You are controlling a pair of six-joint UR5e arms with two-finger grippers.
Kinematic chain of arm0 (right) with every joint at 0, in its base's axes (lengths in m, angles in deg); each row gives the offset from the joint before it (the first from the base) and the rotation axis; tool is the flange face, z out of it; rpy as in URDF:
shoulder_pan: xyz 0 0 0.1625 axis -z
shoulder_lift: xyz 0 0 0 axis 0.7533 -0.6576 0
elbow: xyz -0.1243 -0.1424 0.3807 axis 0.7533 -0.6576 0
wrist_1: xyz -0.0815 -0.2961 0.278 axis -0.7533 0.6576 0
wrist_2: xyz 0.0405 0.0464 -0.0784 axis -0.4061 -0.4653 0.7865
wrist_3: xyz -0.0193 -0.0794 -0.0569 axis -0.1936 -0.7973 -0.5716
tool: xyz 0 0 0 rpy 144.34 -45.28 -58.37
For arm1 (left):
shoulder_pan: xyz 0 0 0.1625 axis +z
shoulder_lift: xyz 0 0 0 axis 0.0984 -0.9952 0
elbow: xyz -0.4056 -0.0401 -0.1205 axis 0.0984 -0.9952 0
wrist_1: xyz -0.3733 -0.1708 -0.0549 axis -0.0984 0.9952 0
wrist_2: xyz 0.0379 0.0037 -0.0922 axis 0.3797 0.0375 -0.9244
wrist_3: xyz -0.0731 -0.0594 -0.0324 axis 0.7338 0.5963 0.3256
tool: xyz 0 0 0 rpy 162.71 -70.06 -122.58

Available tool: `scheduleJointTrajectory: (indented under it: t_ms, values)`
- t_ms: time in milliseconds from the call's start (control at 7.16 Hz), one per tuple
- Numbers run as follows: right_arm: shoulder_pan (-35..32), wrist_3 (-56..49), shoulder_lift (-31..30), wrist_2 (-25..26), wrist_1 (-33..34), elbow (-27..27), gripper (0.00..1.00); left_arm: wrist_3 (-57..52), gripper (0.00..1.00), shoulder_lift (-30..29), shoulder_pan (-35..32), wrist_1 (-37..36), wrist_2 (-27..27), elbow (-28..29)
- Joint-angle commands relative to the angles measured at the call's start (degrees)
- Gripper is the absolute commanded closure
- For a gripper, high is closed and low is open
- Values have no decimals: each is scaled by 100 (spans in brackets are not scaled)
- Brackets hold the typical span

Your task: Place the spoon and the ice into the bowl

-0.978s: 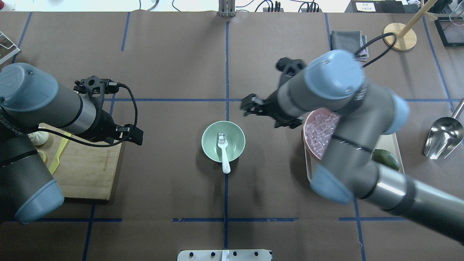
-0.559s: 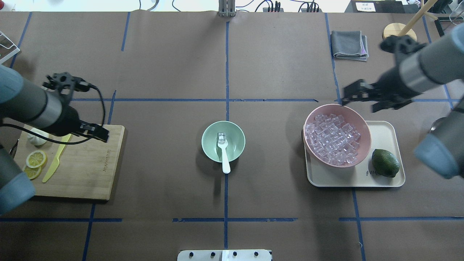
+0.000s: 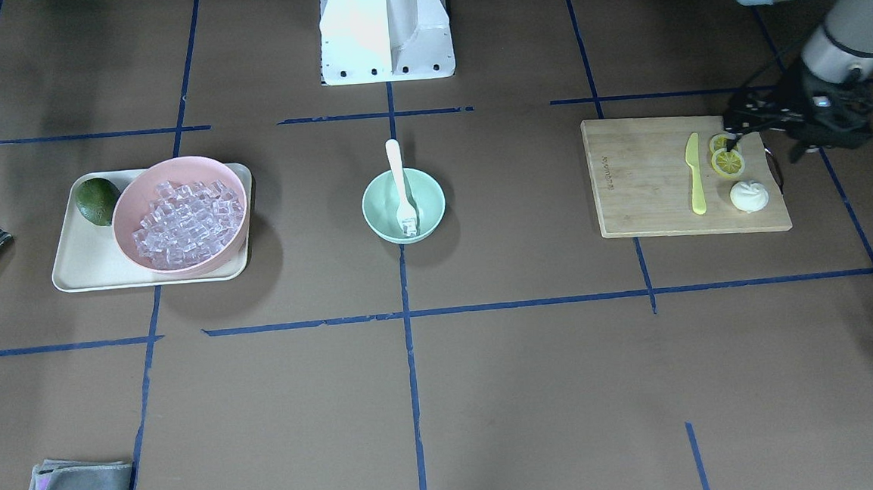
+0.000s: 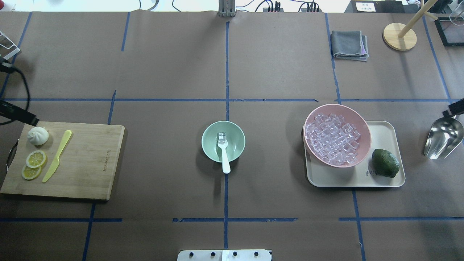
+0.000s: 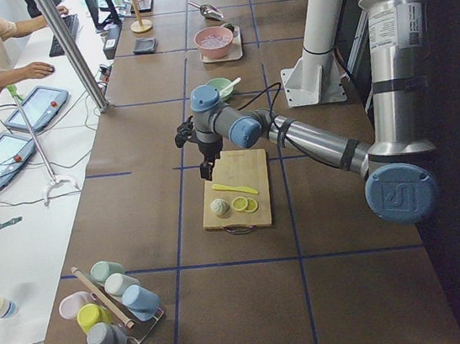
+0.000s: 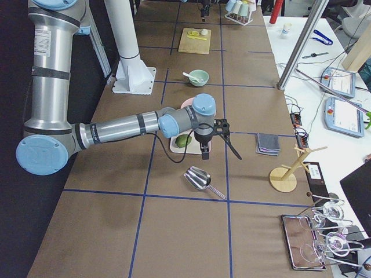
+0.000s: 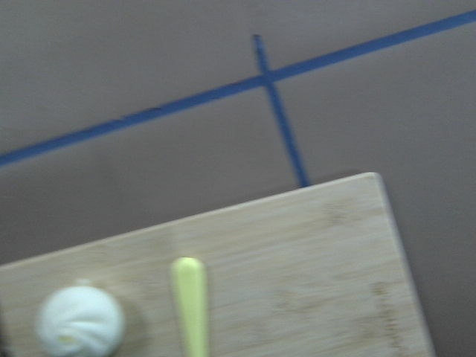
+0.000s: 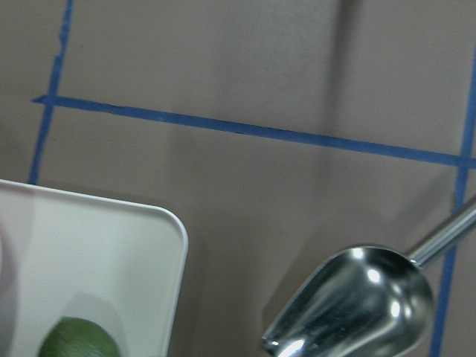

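The mint-green bowl (image 4: 232,133) (image 3: 425,200) stands at the table's middle. The white spoon (image 4: 225,159) (image 3: 397,168) lies in it, its scoop inside and its handle over the near rim. One clear ice cube (image 4: 221,136) (image 3: 408,227) lies in the bowl at the scoop. Several more ice cubes (image 4: 333,139) fill the pink bowl (image 4: 362,125). My left gripper (image 3: 731,133) (image 5: 205,173) hangs over the far left corner of the cutting board; it is open and empty. My right gripper (image 4: 457,107) (image 6: 204,154) is at the right edge above the scoop; it is open.
A cutting board (image 4: 90,163) at the left holds a yellow-green knife (image 4: 57,156), lemon slices (image 4: 36,158) and a white bun (image 4: 38,136). A beige tray (image 4: 380,179) holds the pink bowl and an avocado (image 4: 385,163). A metal scoop (image 4: 444,137), grey cloth (image 4: 349,44) and wooden stand (image 4: 400,36) are at the right.
Both arms have swung outward from the middle, the left to the left edge, the right to the right edge. The bowl, spoon and ice cube have not moved.
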Motion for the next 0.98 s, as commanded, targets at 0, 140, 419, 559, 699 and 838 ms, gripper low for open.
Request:
scheduleJointTrajectory:
  t_ms: [0, 140, 419, 559, 699, 838]
  values:
    - [-1075, -1854, -219, -274, 110, -749, 1, -1578, 1, 119, -1458, -43, -935, 957]
    - [-1307, -2436, -115, -274, 407, -960, 1, -2045, 1, 102, -1788, -200, -1333, 1233]
    - [-1545, -2950, -105, -274, 1032, -857, 1, -2085, 1, 93, -2132, -779, -1293, 1261]
    - [-1546, -2951, -219, -266, 1095, -709, 1, -2085, 1, 49, -2151, -1234, -1267, 1122]
    - [-1538, -2943, -176, -222, 1174, -698, 1, -2085, 1, 66, -2299, -1291, -1214, 886]
    - [-1538, -2934, -141, -213, 1227, -681, 1, -2076, 0, 75, -2257, -1552, -1196, 658]
